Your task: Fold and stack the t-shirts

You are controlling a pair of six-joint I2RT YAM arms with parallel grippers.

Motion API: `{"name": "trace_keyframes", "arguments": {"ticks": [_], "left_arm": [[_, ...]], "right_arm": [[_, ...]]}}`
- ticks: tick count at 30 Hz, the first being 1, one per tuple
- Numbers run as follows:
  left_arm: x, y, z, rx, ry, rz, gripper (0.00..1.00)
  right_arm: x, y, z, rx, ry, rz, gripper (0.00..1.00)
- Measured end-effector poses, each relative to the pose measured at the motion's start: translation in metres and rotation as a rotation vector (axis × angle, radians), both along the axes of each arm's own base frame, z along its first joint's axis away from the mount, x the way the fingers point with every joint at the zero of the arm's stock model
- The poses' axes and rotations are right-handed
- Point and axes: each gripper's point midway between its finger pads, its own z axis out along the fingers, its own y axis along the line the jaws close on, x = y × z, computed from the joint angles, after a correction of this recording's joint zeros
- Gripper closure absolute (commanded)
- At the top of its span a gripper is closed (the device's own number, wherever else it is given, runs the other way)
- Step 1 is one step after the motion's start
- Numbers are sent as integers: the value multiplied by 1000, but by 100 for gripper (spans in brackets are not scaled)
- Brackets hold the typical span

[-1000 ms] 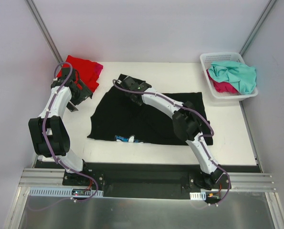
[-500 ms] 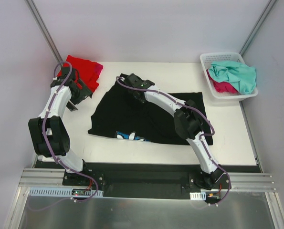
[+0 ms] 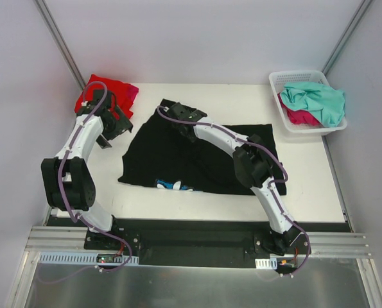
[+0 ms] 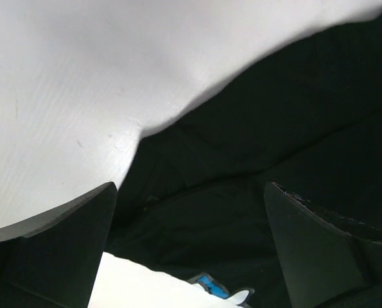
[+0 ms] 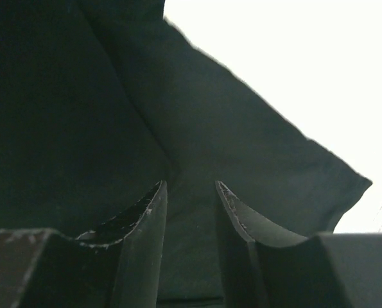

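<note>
**Position of the work.** The black shirt (image 3: 203, 160) lies spread at the centre of the table (image 3: 242, 96), its long axis running left to right in the overhead frame.

**Right pincer** (image 3: 173, 110). It stands low over the shirt's upper middle. In its own view the fingers (image 5: 149, 218) are parted by a narrow gap. Black cloth lies beneath them and nothing is seen nipped between.

**Left pincer** (image 3: 113, 125). It sits just off the shirt's left edge, spread wide and empty, with the cloth below and to the right in its own view.

**Judgement.** The left arm is the nearer to that left edge. The right arm covers the upper middle.

**Other shirts.** A folded red shirt (image 3: 117, 90) lies at upper left. A teal shirt (image 3: 319, 99) and a pink shirt (image 3: 298, 117) fill the basket (image 3: 277, 80) at upper right.

**Not determinable.**
- Whether the right fingertips touch the cloth.
- The print (image 3: 173, 186) at the near hem, which is partly tucked and unclear.
- The shirt's middle, which the right forearm hides.
</note>
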Motion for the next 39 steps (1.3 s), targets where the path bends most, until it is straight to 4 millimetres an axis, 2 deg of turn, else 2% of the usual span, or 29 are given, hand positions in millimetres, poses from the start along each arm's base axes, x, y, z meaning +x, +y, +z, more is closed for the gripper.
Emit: {"name": "trace_keyframes", "arguments": {"ticks": [3, 5, 9, 12, 14, 17, 21, 26, 30, 34, 39], "left_arm": [[-5, -25, 0, 6, -5, -68, 1], [-18, -47, -1, 4, 0, -127, 1], [-63, -94, -14, -16, 29, -254, 1], [-106, -114, -25, -46, 55, -316, 1], [-128, -114, -27, -69, 56, -317, 1], [-144, -108, -28, -79, 38, -297, 1], [-152, -105, -40, -73, 67, -287, 1], [-158, -104, -72, -60, 138, -284, 1], [-174, -102, -96, -53, 192, -290, 1], [-183, -100, -109, -53, 209, -291, 1], [-182, -100, -109, -57, 199, -285, 1]], "right_arm": [[-13, -7, -11, -18, 32, -15, 62], [-27, -13, -15, -33, 57, -25, 62], [-54, -19, -3, -32, 73, -39, 63], [-67, -21, 17, -6, 56, -51, 63], [-75, -23, 31, 17, 42, -63, 64], [-81, -27, 47, 59, 27, -87, 64], [-93, -35, 61, 123, 30, -115, 64], [-111, -47, 78, 190, 30, -133, 64], [-133, -67, 76, 212, 57, -148, 65], [-145, -82, 67, 236, 101, -166, 66], [-145, -83, 64, 258, 114, -174, 67]]}}
